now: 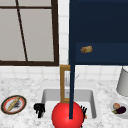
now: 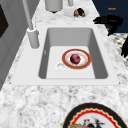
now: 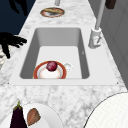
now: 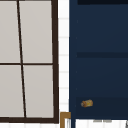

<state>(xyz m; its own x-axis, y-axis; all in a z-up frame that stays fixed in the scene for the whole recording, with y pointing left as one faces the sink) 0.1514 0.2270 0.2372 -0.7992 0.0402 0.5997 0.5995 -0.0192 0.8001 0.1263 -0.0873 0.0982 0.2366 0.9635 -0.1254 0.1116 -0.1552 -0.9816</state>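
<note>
A red-rimmed plate point(image 2: 85, 64) lies on the sink point(image 2: 51, 37) floor near its front wall, with a dark red round fruit point(image 2: 75, 58) on it. A smooth ball looms large and red in the front view. My left hand point(image 1: 39, 109) hovers over the sink's front left corner, fingers relaxed and hanging down, holding nothing. My right hand point(image 1: 84, 110) floats by the front right of the sink, partly behind the ball. In the right side view the right hand point(image 3: 11, 41) spreads straight fingers toward the basin, beside the plate point(image 3: 37, 72), touching nothing.
A plate with a bread stick point(image 1: 13, 104) sits on the left counter. A white plate with an eggplant point(image 1: 119, 108) and a grey canister point(image 1: 123, 82) stand on the right. The faucet point(image 2: 32, 35) rises behind the sink. A navy wall cabinet with a brass knob point(image 4: 87, 103) hangs above.
</note>
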